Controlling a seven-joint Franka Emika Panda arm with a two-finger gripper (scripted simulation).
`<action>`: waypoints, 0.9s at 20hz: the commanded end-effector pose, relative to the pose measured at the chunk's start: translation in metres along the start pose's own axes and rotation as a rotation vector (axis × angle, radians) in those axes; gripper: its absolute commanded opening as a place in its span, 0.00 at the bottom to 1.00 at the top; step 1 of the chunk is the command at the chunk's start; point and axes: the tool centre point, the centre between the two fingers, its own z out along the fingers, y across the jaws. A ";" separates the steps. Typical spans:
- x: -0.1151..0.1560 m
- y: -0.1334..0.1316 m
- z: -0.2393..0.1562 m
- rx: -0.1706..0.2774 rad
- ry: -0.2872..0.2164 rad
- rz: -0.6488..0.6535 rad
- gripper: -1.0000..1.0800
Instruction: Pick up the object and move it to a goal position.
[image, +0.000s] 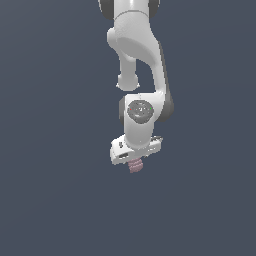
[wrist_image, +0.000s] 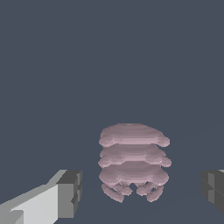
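Gripper open wide, holding nothing; the ridged pink object sits between its fingers, touching neither.

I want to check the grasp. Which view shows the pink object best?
The wrist view: the pink object sits in its lower middle, ridged layers clear, between apart fingers. The exterior view shows only a small part under the gripper.

Arm: smooth, glossy white casing. Object: matt dusty-pink, ridged layered sides. Gripper fingertips: matt grey, flat-faced. Background surface: uniform matt slate-blue.
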 end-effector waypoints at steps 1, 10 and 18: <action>0.000 0.000 0.005 0.000 0.000 -0.001 0.96; 0.000 0.000 0.045 0.000 0.001 -0.004 0.96; 0.001 0.000 0.049 0.000 0.001 -0.005 0.00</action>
